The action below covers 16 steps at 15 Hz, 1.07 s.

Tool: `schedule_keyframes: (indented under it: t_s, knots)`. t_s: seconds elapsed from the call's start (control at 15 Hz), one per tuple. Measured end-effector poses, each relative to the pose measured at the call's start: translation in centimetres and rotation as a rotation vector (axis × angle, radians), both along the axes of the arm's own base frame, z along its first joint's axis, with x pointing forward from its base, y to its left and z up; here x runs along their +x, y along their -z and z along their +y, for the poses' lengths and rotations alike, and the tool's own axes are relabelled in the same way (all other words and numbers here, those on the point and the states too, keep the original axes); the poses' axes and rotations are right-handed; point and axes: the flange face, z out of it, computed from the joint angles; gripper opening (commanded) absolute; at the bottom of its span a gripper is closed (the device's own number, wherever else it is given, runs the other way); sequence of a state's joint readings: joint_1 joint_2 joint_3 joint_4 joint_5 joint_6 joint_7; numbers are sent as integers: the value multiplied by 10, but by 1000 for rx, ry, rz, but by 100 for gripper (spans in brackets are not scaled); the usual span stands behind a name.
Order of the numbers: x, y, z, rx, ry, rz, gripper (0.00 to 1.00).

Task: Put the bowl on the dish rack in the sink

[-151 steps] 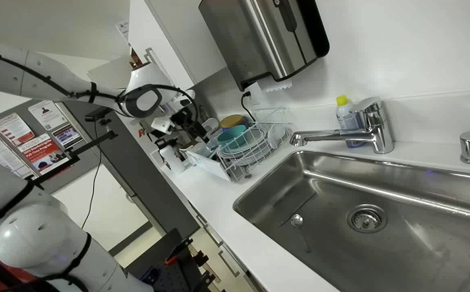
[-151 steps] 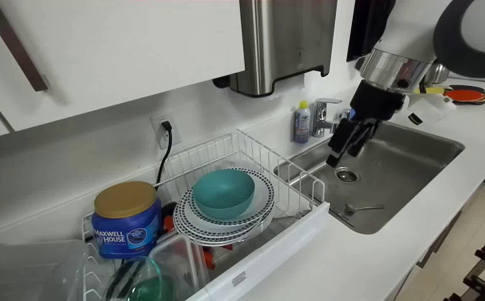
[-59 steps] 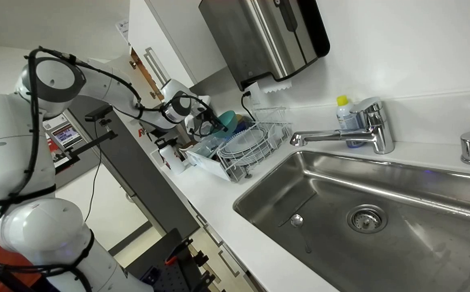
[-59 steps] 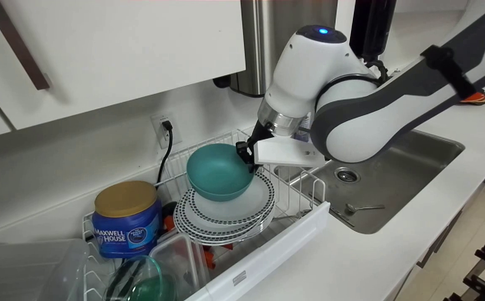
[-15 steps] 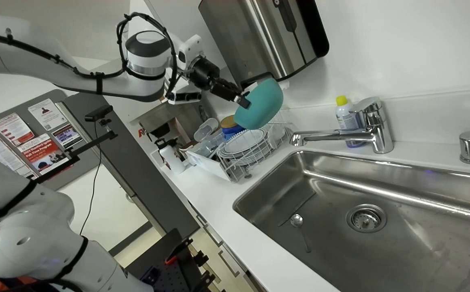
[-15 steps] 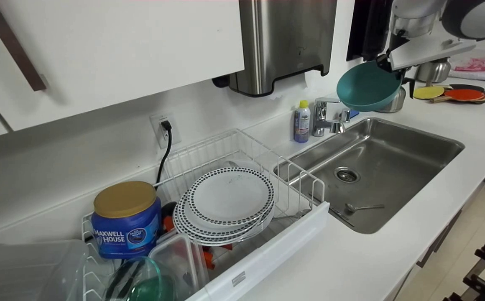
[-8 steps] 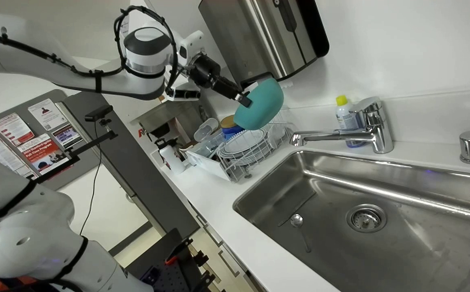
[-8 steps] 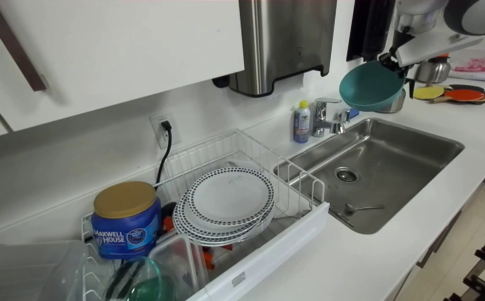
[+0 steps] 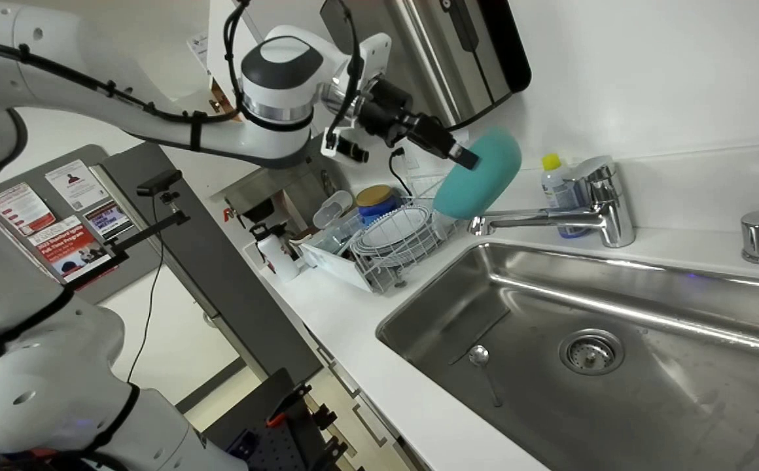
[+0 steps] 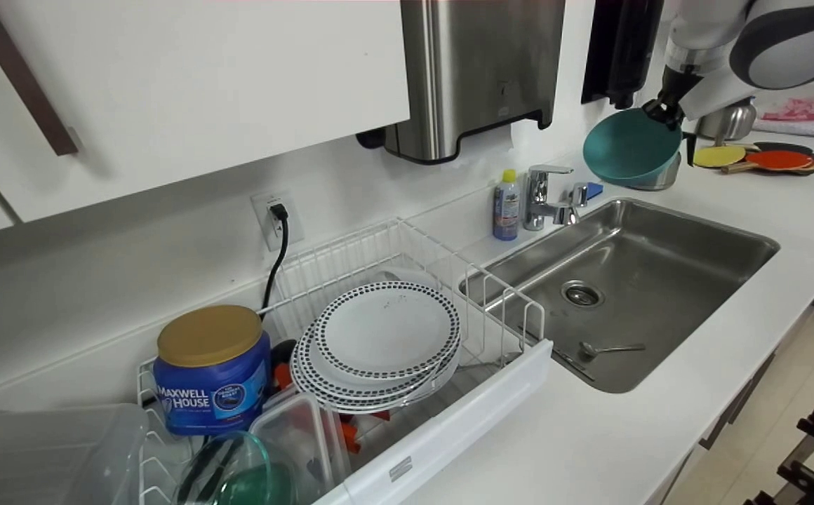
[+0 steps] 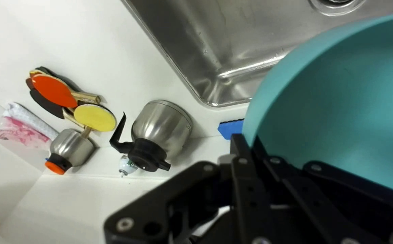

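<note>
The teal bowl (image 9: 484,176) hangs tilted in the air, well above the counter near the faucet. My gripper (image 11: 247,140) is shut on its rim, one finger outside the wall and the other inside, in the wrist view. In an exterior view the bowl (image 10: 628,151) shows its hollow side, with the gripper (image 10: 666,116) at its upper edge. The white wire dish rack (image 10: 449,421) stands on the counter beside the steel sink (image 10: 659,280), not inside it. A stack of patterned plates (image 10: 386,337) fills part of the rack.
In the sink lie a spoon (image 9: 479,356) and a thin dark utensil. A faucet (image 9: 549,216) reaches over the basin, and a yellow-capped can (image 10: 507,207) stands by it. Steel jugs (image 11: 162,128) and paddles (image 11: 54,89) occupy the far counter. A towel dispenser (image 9: 425,59) hangs above.
Earlier the bowl sat on the plates; the gripper took its rim and lifted it away. In the last half second the held bowl has moved further from the rack, toward the faucet side.
</note>
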<state>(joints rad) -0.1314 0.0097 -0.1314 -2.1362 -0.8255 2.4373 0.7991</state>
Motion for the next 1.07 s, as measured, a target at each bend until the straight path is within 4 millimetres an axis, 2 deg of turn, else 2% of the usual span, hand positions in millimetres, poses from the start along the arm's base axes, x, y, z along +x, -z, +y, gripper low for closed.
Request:
schedule_keyframes:
  t_s: [0.2, 0.33, 0.8, 1.0, 1.07]
  knots:
    - [10, 17, -41, 29, -36, 61, 1]
    - [15, 28, -57, 56, -51, 100, 1]
    - [18, 90, -89, 91, -53, 174, 4]
    - [19, 93, -91, 90, -52, 177, 4]
    - [20, 92, -90, 89, -53, 175, 1]
